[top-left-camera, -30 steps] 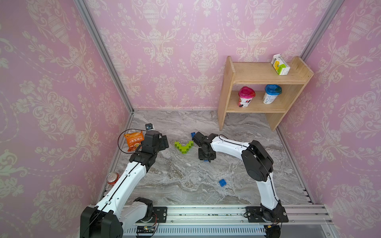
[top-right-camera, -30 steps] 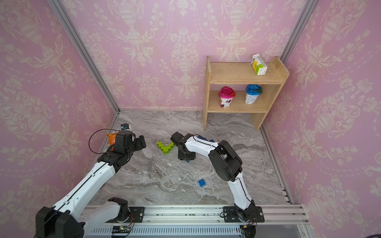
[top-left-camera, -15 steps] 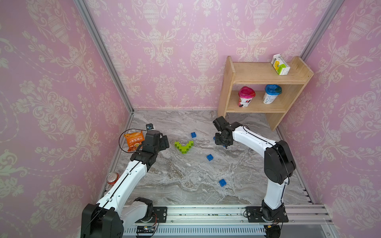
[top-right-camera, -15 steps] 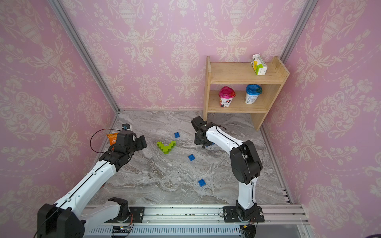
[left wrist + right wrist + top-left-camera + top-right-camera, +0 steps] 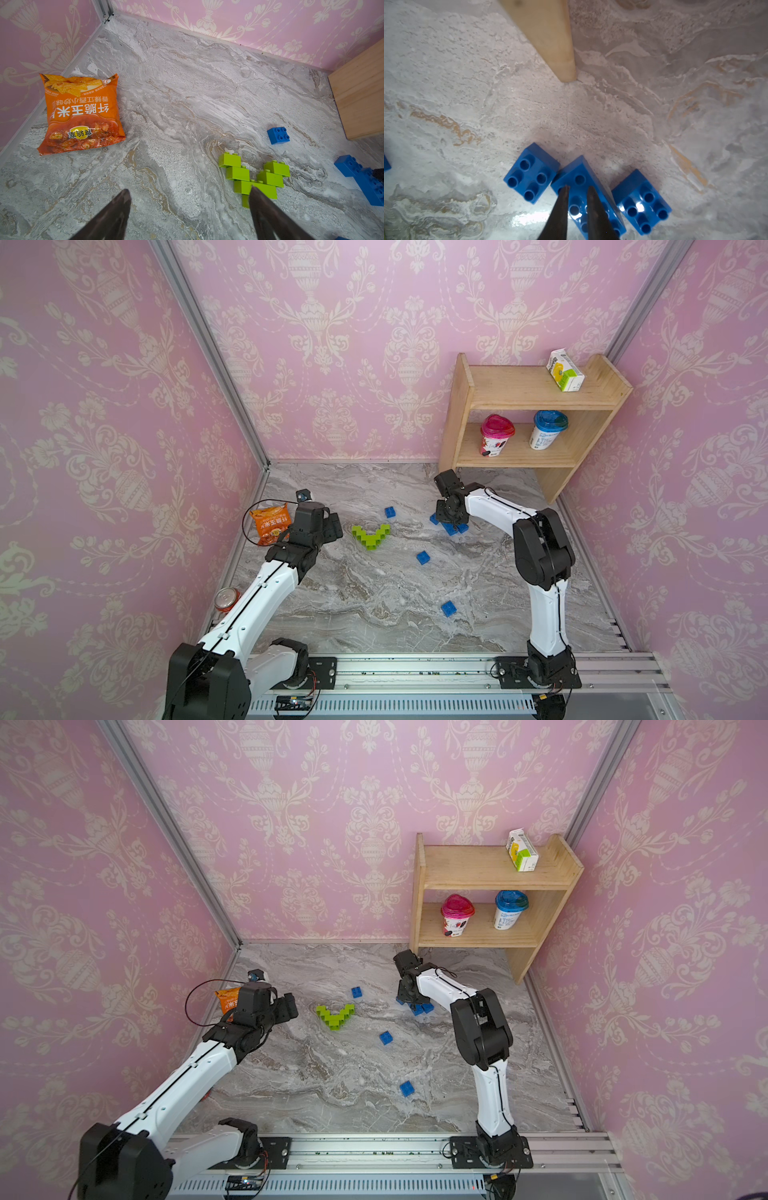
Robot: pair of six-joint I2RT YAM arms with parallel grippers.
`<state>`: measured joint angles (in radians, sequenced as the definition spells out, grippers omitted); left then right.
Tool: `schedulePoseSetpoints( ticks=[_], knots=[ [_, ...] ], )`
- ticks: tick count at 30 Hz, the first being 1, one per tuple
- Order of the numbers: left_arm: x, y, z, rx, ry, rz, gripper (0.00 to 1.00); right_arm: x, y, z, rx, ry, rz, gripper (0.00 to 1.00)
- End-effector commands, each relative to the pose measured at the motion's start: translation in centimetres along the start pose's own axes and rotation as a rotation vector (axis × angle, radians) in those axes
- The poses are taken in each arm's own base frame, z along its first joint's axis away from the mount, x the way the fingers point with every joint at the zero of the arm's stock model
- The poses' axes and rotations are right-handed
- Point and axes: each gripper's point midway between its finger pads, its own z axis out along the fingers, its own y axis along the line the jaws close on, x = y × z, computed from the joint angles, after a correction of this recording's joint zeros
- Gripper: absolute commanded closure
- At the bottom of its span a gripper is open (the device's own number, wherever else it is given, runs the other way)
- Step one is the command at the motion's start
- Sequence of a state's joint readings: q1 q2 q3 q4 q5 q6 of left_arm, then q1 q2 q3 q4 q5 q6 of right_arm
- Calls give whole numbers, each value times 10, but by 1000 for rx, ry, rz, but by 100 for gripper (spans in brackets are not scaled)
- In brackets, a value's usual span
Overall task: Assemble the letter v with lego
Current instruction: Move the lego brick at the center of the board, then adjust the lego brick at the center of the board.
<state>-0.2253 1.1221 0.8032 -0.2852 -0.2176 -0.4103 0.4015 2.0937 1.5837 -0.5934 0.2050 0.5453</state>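
Observation:
A lime green lego V (image 5: 371,536) (image 5: 335,1015) (image 5: 253,178) lies flat on the marble floor. My left gripper (image 5: 334,529) (image 5: 189,190) hovers just left of it, open and empty. Three single blue bricks (image 5: 390,512) (image 5: 423,557) (image 5: 448,608) are scattered around. Near the shelf sits a blue cluster (image 5: 451,526) (image 5: 417,1007): a long brick (image 5: 581,170) between two square ones (image 5: 532,178) (image 5: 641,203). My right gripper (image 5: 451,521) (image 5: 578,187) points down onto the long brick, fingers drawn nearly together over its studs. Whether they pinch a stud is unclear.
An orange snack bag (image 5: 270,522) (image 5: 81,112) lies by the left wall, with a drink can (image 5: 226,599) nearer the front. A wooden shelf (image 5: 528,406) with two cups and a carton stands at the back right; its side panel (image 5: 546,31) is close to the blue cluster.
My right arm swung from beside the green V to the blue cluster near the shelf and stopped over it, jaws narrowing. A blue brick now shows mid-floor. The left arm stayed put.

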Motion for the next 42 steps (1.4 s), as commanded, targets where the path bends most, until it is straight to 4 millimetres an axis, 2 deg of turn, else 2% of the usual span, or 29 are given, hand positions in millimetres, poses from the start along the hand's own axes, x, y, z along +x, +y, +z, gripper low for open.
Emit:
schedulePoseSetpoints(
  ticks=[1,7,10,12,13,14,16,17,18,19,20,21,22,25,30,32,33,35,37,38,42],
  knots=[
    [-12,0,-7,7,-39,-23,10,25,-8,6,16,65,-38,81],
    [-8,0,-6,17,-35,-31,10,72,-16,-14,4,146,-77,80],
    [-6,-1,-7,25,-27,-35,11,94,-15,-29,-7,180,-117,78],
    [-6,-1,-9,31,-33,-39,10,102,-16,-45,-31,186,-152,74],
    [-6,-1,-11,33,-36,-39,10,103,-18,-54,-41,179,-157,69],
    [-6,0,-12,35,-40,-41,11,104,-23,-65,-38,170,-153,58],
    [-6,0,-14,39,-45,-43,11,104,-38,-86,-2,154,-94,21],
    [-7,-1,-15,44,-49,-47,11,106,-47,-96,23,149,-28,6],
    [-7,-2,-15,50,-50,-50,11,109,-50,-102,29,142,37,0],
    [-7,-3,-14,55,-52,-55,11,109,-50,-109,12,126,123,0],
    [-8,-5,-13,63,-54,-57,11,119,-51,-107,-6,131,183,0],
    [-9,-6,-12,69,-57,-57,11,120,-46,-107,-36,122,209,0],
    [-10,-8,-11,73,-56,-57,11,118,-42,-105,-54,118,201,1],
    [-13,-13,-8,90,-49,-41,11,106,-41,-104,10,140,30,12],
    [-8,-13,-8,98,-41,-38,11,115,-32,-86,-9,237,-130,37],
    [-4,-12,-8,102,-41,-50,11,115,-38,-79,-4,224,-107,56],
    [-2,-12,-8,103,-41,-54,11,114,-41,-79,-8,212,-89,62],
    [0,-11,-9,106,-38,-56,11,109,-54,-77,27,177,-44,82],
    [1,-11,-9,104,-34,-52,11,113,-64,-69,77,198,-44,96],
    [0,-11,-9,104,-33,-51,11,117,-66,-62,99,220,-55,100],
    [-3,-12,-10,105,-42,-55,11,126,-60,-35,95,256,-77,100]
  ],
)
